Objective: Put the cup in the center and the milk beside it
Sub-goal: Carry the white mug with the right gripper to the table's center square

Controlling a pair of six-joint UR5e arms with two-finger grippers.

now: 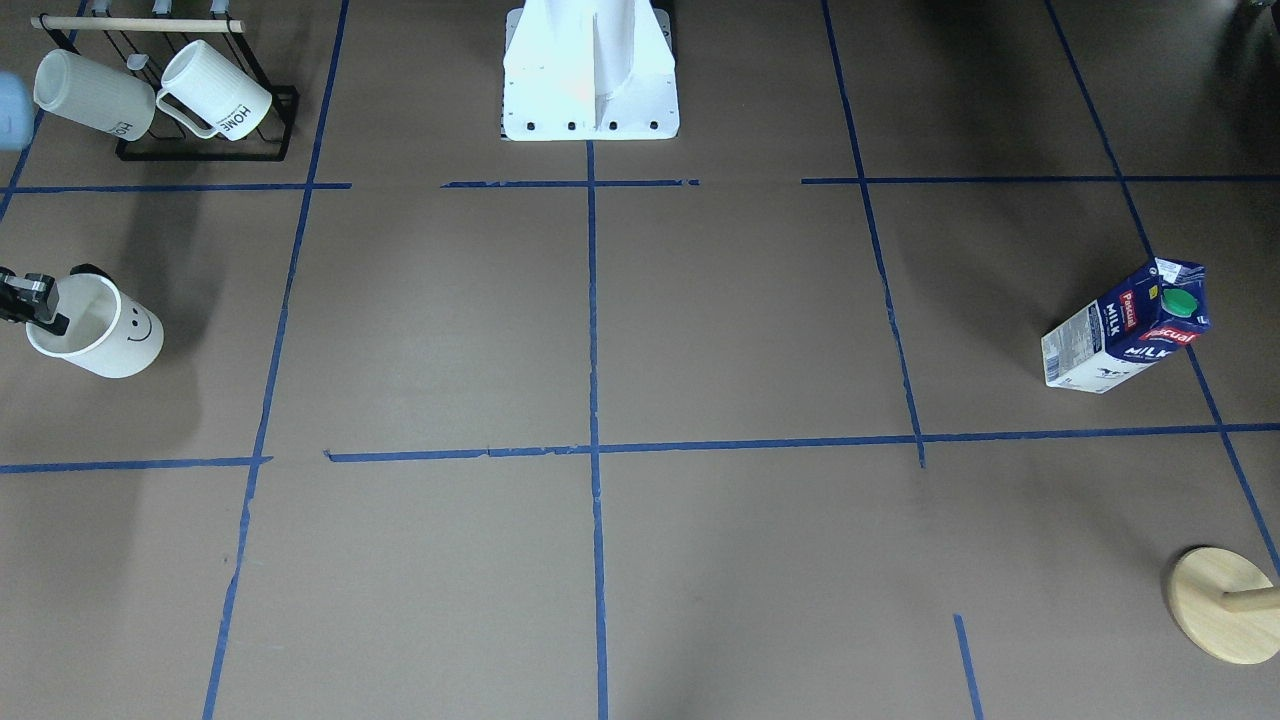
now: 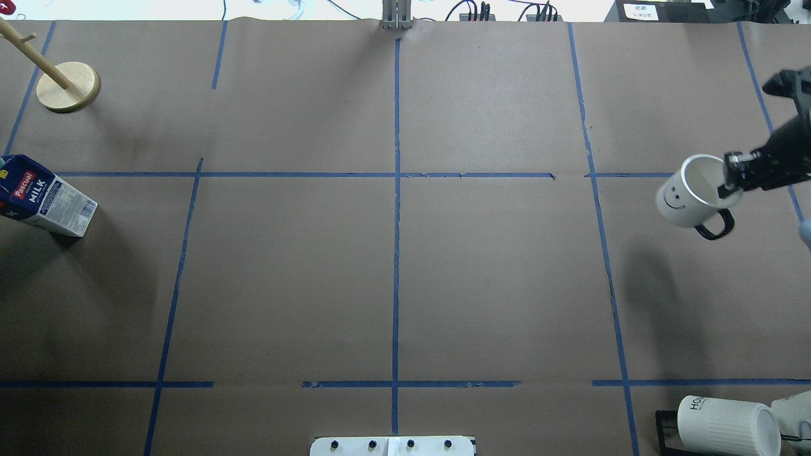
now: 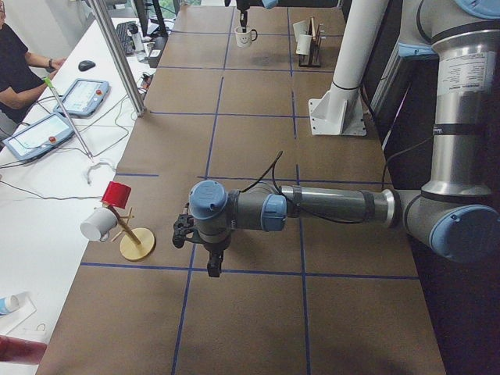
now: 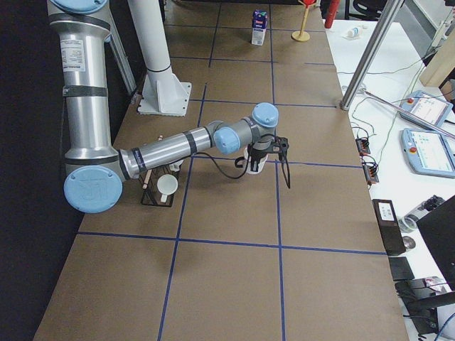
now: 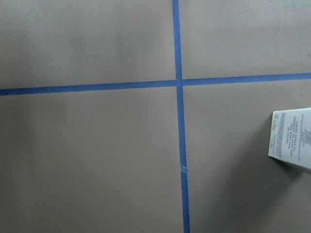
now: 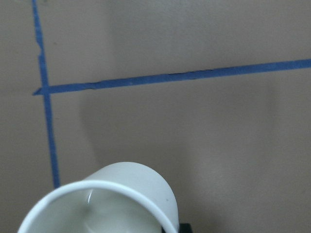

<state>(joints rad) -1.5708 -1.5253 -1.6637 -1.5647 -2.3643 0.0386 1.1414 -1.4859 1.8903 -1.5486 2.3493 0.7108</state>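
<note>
The cup (image 2: 687, 197) is a smooth white mug with a smiley face and a black handle. It hangs tilted above the table at the right edge of the overhead view. My right gripper (image 2: 728, 183) is shut on its rim, one finger inside and one outside. The front view shows the same cup (image 1: 105, 335) and gripper (image 1: 38, 305) at the left. The milk (image 2: 41, 196) stands far left on the table, also seen in the front view (image 1: 1125, 330). The center tape crossing (image 2: 396, 175) is bare. My left gripper (image 3: 199, 246) shows only in the left side view, empty above the table, and I cannot tell whether it is open or closed.
A black rack with ribbed "HOME" mugs (image 1: 160, 95) stands near the robot's right side. A wooden mug-tree stand (image 2: 66, 85) sits at the far left corner, beyond the milk. The white robot base (image 1: 590, 75) is at the table's near edge.
</note>
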